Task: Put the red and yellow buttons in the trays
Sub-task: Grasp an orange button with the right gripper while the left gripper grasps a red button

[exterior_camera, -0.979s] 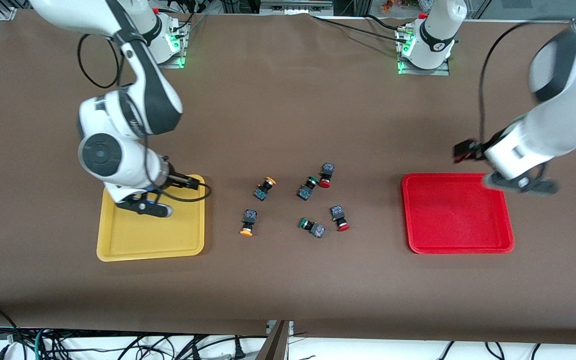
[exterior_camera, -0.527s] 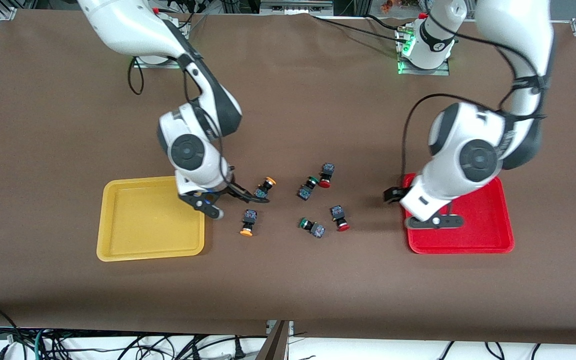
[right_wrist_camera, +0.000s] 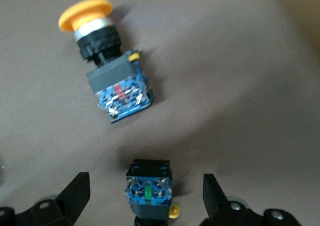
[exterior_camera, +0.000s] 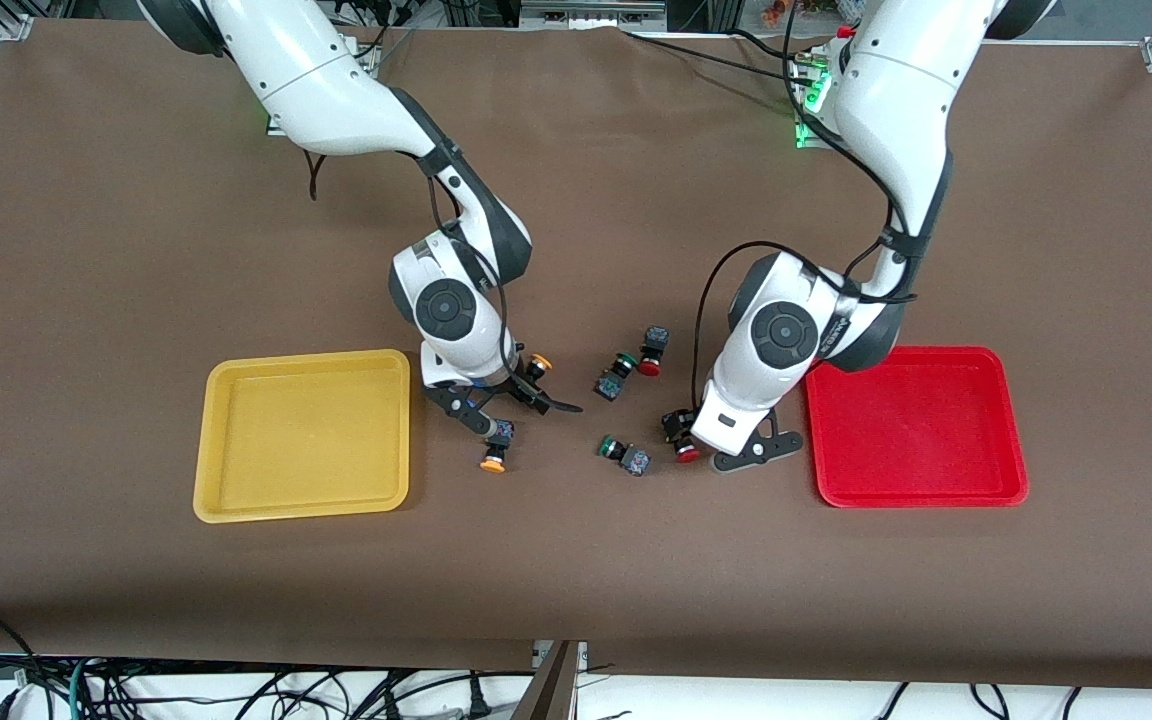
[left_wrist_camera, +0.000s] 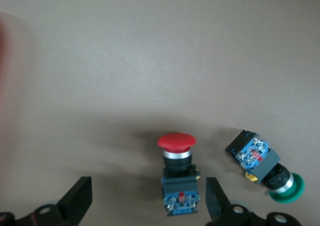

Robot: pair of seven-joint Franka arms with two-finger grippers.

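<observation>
Six small buttons lie mid-table between the yellow tray (exterior_camera: 296, 435) and the red tray (exterior_camera: 921, 430). My left gripper (exterior_camera: 711, 448) is open and low over a red button (exterior_camera: 683, 442). In the left wrist view that red button (left_wrist_camera: 177, 178) lies between the open gripper's (left_wrist_camera: 147, 186) fingers, untouched. A second red button (exterior_camera: 650, 352) lies farther from the front camera. My right gripper (exterior_camera: 521, 410) is open over a yellow button (exterior_camera: 536, 366). Its dark body (right_wrist_camera: 149, 192) lies between the open right gripper's (right_wrist_camera: 146, 186) fingers, cap out of the wrist view. The other yellow button (exterior_camera: 494, 447) (right_wrist_camera: 107, 61) lies beside it.
Two green-capped buttons (exterior_camera: 616, 372) (exterior_camera: 624, 452) lie among the others. One of them (left_wrist_camera: 265, 166) is close beside the left gripper's finger. Both trays hold nothing. Brown table surface stretches all around.
Both arms have swung in from over their trays to the cluster. The right gripper now straddles a yellow button and the left gripper a red one. No button has moved.
</observation>
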